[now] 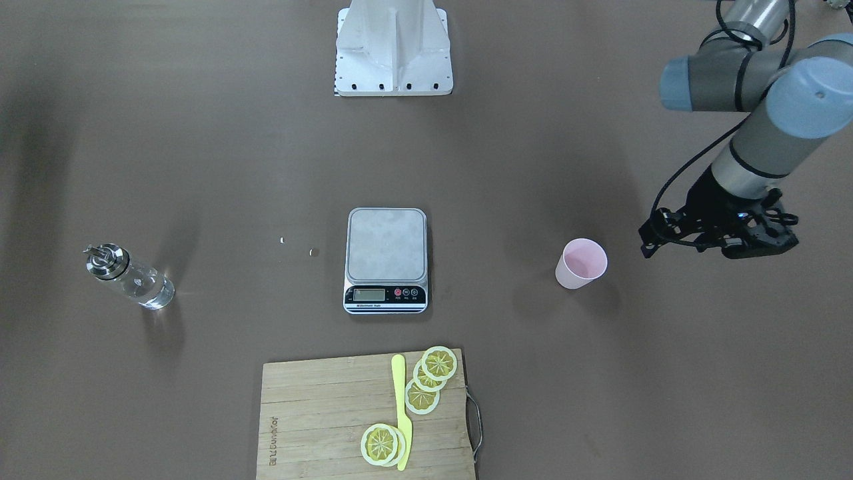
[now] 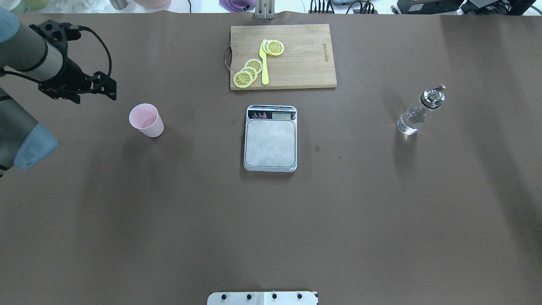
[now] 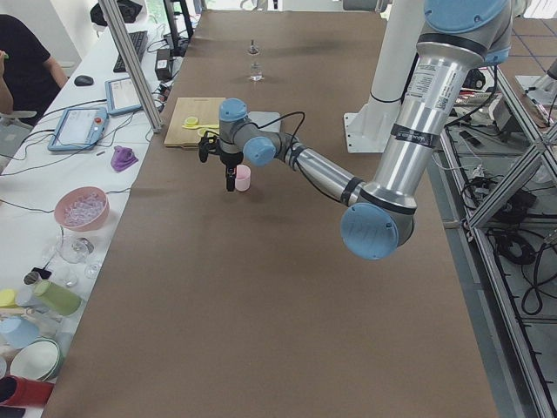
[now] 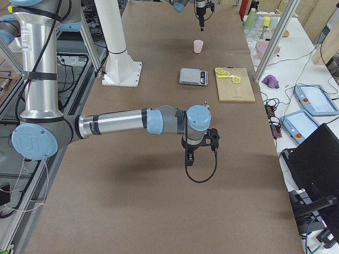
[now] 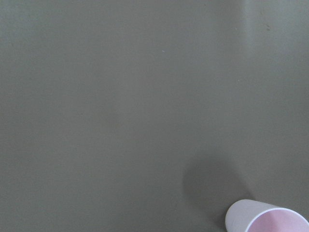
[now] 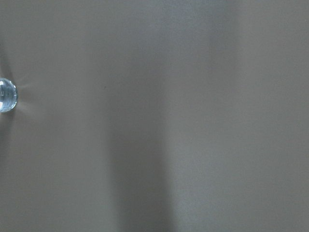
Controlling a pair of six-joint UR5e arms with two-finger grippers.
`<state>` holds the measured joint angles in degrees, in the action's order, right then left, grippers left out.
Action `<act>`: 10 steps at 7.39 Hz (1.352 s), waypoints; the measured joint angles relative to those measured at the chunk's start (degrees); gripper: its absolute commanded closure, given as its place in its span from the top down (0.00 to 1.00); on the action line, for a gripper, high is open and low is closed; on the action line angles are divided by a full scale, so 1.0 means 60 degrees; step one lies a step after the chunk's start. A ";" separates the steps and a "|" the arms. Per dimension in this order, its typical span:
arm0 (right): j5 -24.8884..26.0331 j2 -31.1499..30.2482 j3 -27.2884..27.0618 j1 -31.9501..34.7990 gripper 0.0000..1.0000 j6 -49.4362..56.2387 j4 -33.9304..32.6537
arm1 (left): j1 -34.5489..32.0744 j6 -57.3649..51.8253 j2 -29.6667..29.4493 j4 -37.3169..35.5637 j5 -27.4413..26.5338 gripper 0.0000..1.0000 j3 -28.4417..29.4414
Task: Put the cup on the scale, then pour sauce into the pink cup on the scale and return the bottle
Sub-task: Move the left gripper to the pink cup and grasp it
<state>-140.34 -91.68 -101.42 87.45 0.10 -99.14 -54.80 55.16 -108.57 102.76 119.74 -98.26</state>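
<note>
A wide table [image 2: 271, 237] covered with a brown mat is seen, and a white side bench [image 3: 26, 235] crowded with tableware [image 3: 82, 209] runs along one end. At the middle of the mat a scale [image 2: 270, 137] is set, with its display turned away from the robot. Just beyond the display a wooden cutting board [image 2: 305, 55] is laid, carrying lemon slices [image 2: 247, 73] and a yellow knife [image 2: 264, 63].

The cup [image 2: 146, 120] is stood upright on the mat, well apart from the scale on the robot's left, with bare mat between them. The bottle [image 2: 419, 111] is stood upright well apart on the robot's right, with clear liquid [image 2: 407, 125] showing in its lower part. Two small specks [image 2: 317, 148] are found on the mat between it and the scale.

The left gripper [image 2: 111, 87] is held above the mat near the cup, on the side away from the scale and not touching it. Its jaws are wide apart. The right gripper [image 4: 189, 157] is seen only from the side, hung over bare mat, and its state cannot be told.
</note>
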 measured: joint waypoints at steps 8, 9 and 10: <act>-0.0034 0.0019 -0.0070 0.0000 1.00 -0.0001 0.0000 | 0.1055 0.0467 -0.0668 0.0200 -0.0632 0.72 0.0955; -0.0034 0.0041 -0.0070 0.0000 1.00 0.0002 0.0000 | 0.1060 0.0442 -0.0678 0.0205 -0.0635 0.65 0.1000; -0.0031 0.0071 -0.0069 0.0000 1.00 0.0008 0.0000 | 0.1061 0.0430 -0.0687 0.0212 -0.0636 0.42 0.1023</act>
<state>-140.52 -91.26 -101.84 87.45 0.14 -99.14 -48.43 57.74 -112.69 104.03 115.93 -92.12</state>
